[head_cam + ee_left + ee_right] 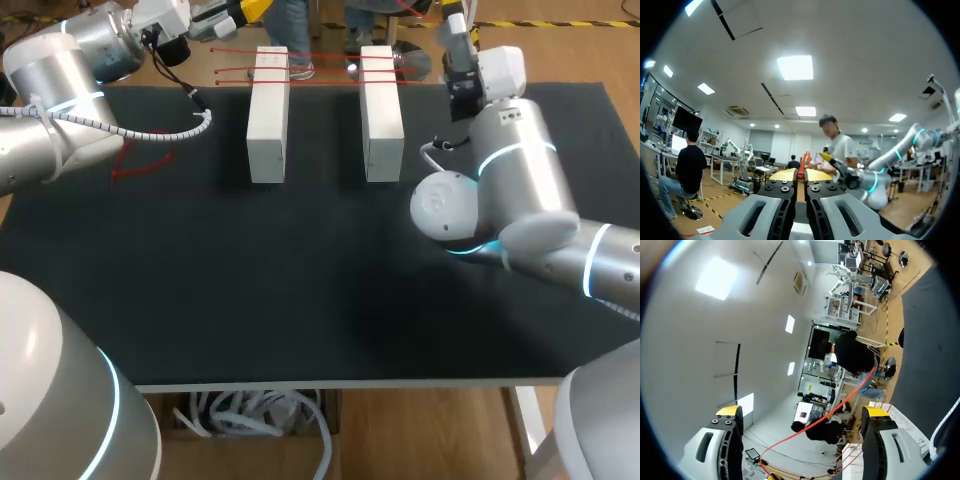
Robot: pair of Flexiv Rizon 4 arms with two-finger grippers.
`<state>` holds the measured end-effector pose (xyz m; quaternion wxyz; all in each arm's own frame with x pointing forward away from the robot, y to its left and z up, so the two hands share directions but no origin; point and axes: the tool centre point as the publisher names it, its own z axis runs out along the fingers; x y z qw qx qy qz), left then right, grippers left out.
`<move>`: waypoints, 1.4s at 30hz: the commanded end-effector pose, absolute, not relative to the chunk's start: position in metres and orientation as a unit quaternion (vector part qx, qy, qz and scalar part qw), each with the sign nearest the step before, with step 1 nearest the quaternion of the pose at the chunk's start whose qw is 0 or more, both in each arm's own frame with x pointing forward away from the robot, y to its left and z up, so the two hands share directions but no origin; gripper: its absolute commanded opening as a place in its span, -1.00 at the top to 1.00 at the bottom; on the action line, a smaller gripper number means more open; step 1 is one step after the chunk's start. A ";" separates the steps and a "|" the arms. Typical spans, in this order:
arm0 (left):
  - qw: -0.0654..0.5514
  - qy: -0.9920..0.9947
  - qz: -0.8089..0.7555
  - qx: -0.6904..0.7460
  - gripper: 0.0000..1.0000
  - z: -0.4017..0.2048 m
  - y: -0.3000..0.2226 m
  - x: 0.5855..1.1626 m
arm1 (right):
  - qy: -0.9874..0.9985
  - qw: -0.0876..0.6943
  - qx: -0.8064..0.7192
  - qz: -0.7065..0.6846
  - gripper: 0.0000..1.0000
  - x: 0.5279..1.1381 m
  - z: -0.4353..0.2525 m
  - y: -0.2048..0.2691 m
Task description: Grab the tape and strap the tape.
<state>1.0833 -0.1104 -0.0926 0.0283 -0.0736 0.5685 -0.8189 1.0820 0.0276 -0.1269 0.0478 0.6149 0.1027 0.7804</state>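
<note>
Left pincer (800, 176): clenched on the red tape (801, 166); in the head view, upper left of the frame.
Right pincer (802, 412): released, fingers wide apart.
Tape: we see it hanging in the air from the left pincer toward the right one, beyond the table's far edge.

Robotics lab, two robot arms (520, 170), black worktable (300, 300)

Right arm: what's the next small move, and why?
Probably shut the right gripper. Its fingers stand wide open with the red tape running between them, ungripped. The left gripper pinches the tape, which hangs in the air toward the right gripper, so a second grip looks needed to strap it.
</note>
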 end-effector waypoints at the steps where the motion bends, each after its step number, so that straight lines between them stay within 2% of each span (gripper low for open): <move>1: 0.029 0.568 -0.819 -0.074 1.00 -0.093 -0.111 1.083 | 0.134 0.089 0.603 0.781 -1.00 1.084 -0.127 0.026; 2: 0.029 0.568 -0.819 -0.074 1.00 -0.093 -0.111 1.083 | 0.159 0.115 0.607 0.770 -1.00 1.086 -0.127 0.024; 32: 0.029 0.568 -0.819 -0.074 1.00 -0.093 -0.111 1.083 | 0.157 0.118 0.609 0.769 -1.00 1.089 -0.127 0.025; 42: 0.029 0.568 -0.819 -0.074 1.00 -0.093 -0.111 1.083 | 0.125 0.097 0.612 0.775 -1.00 1.094 -0.120 0.025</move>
